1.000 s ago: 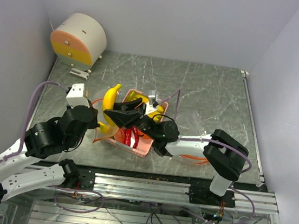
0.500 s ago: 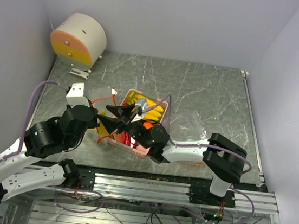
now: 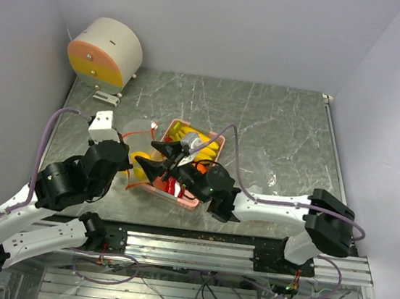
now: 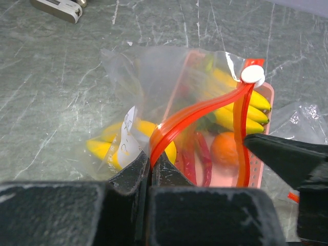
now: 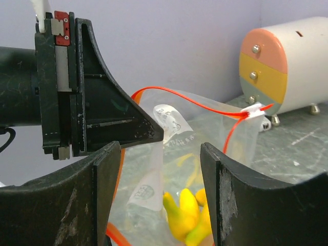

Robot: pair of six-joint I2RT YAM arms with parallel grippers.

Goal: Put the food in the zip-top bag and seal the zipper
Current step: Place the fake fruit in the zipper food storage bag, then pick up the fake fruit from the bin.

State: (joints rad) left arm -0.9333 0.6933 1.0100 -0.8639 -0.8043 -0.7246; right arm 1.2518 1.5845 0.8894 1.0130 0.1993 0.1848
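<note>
Zip-top bag point(image 4: 128, 72) on bench point(image 4: 51, 87) just beside pink tray point(image 4: 270, 102), banana point(image 4: 105, 147) inside. Left claw point(image 4: 152, 163) clamped on zipper point(image 4: 205, 105); right claw point(image 5: 159, 154) spread wide at mouth. Likely floppy, slick, light: best held by stiffer strip.
</note>
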